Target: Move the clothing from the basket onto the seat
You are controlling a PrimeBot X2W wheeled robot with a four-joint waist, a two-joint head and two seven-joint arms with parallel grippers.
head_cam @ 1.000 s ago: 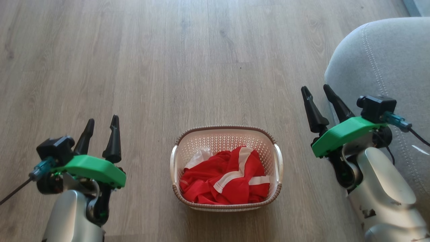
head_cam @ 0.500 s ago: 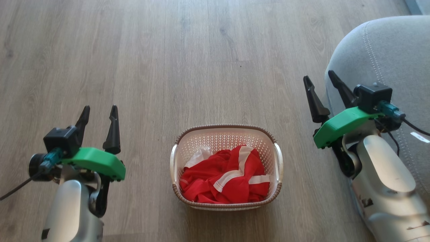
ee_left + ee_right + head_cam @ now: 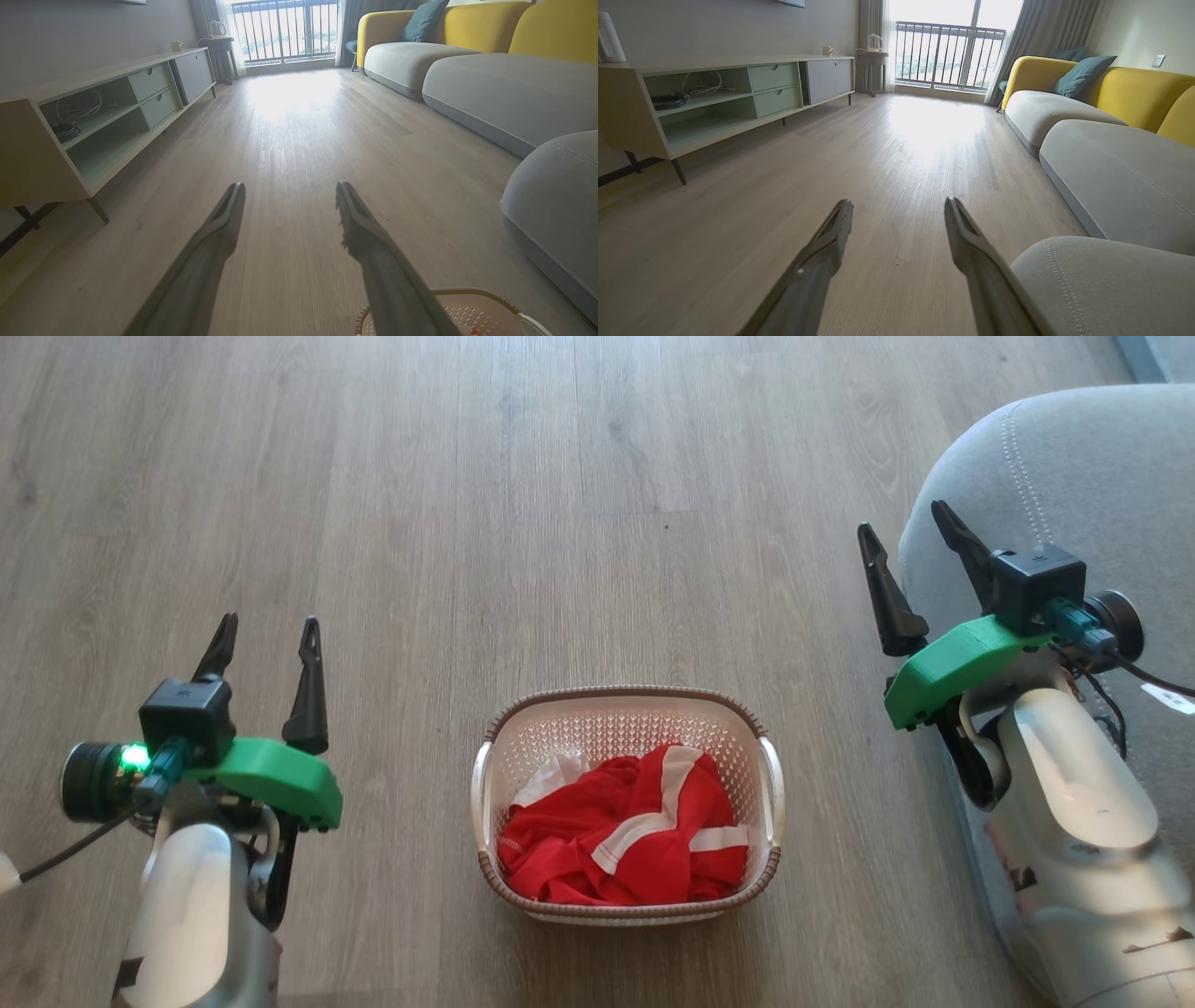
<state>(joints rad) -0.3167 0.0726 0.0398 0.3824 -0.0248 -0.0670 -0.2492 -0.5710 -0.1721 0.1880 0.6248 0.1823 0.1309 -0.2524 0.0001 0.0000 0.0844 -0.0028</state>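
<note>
The cream basket (image 3: 627, 711) sits on the wood floor at bottom centre, its rim (image 3: 467, 296) also in the left wrist view. Red clothing with white stripes (image 3: 625, 831) lies crumpled inside, a white piece (image 3: 553, 775) tucked at its left. The grey seat (image 3: 1102, 495) rises at the right; its rounded corner (image 3: 1101, 284) fills the lower right of the right wrist view. My left gripper (image 3: 268, 623) hovers open left of the basket, holding nothing. My right gripper (image 3: 903, 519) is open beside the seat's edge, empty too.
A low TV cabinet (image 3: 714, 100) with open shelves and drawers lines the left wall. A grey and yellow sofa (image 3: 1101, 140) runs along the right. A balcony door with railing (image 3: 948, 53) stands at the far end. Bare floor (image 3: 523, 504) stretches ahead of the basket.
Both arms have risen and reached forward, the fingers pointing further up the view. The basket and clothing have not moved. Both grippers stay open.
</note>
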